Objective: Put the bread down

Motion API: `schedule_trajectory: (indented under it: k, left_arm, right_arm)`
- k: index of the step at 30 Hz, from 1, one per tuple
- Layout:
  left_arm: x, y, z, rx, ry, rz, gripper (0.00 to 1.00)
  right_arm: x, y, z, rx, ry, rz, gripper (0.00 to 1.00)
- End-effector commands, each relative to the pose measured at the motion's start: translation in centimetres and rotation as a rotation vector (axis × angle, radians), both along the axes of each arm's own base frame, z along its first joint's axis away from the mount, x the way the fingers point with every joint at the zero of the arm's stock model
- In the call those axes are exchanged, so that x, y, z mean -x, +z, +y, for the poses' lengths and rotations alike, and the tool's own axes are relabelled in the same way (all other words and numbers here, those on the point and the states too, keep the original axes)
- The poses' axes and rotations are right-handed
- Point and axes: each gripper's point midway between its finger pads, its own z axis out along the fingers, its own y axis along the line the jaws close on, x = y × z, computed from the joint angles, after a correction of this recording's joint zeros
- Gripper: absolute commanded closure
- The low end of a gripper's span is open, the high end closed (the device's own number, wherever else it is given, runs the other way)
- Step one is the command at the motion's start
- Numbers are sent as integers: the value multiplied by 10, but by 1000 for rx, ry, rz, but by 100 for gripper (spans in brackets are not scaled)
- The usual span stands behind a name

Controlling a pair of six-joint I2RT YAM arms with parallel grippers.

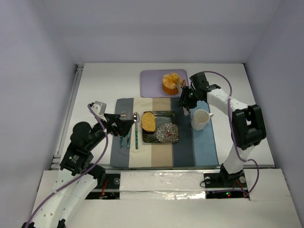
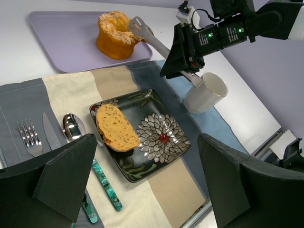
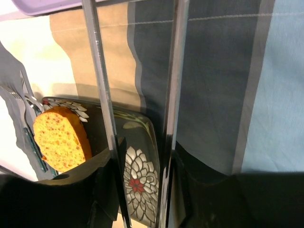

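Observation:
The bread (image 1: 148, 121), a golden-yellow slice with a browner crust, lies on the left half of a black flowered plate (image 1: 167, 138). It also shows in the left wrist view (image 2: 116, 126) and the right wrist view (image 3: 61, 138). My right gripper (image 1: 186, 98) is shut on metal tongs (image 1: 183, 85) and hovers above the placemat right of the plate. The tongs' arms (image 3: 173, 71) are apart and hold nothing, and their tips (image 2: 137, 23) reach toward the round bread on the tray. My left gripper (image 1: 122, 126) is open and empty above the cutlery, left of the plate.
A round golden-brown bread sits on a lavender tray (image 1: 151, 88) behind the striped placemat (image 1: 204, 147). A white cup (image 1: 201, 119) stands right of the plate, just below the right gripper. A fork (image 1: 122, 115), a knife and a spoon (image 1: 135, 118) lie left of the plate.

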Motion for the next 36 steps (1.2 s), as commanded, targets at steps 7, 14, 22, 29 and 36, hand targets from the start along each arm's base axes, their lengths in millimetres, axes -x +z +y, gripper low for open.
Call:
schedule_trajectory:
  k: [7,14,22,29,36]
  left_arm:
    - [-5,3,-1,3,-6,-28,14]
    - [-7,1,-1,0,-9,-18,14]
    - [-10,-4,-3,-5,-16,2,14]
    - [-11,-6,-3,-8,-23,9,14]
    - [-14,-9,-3,-9,-19,20,14]
  right_arm:
    - [-21,36,8,-81,7,-139,82]
    - [5,88,9,-163,23,-236,85]
    - [89,89,34,-252,143,-196,85]
    - [173,88,55,-317,214,-140,87]
    - [222,73,52,-326,217,-82,88]
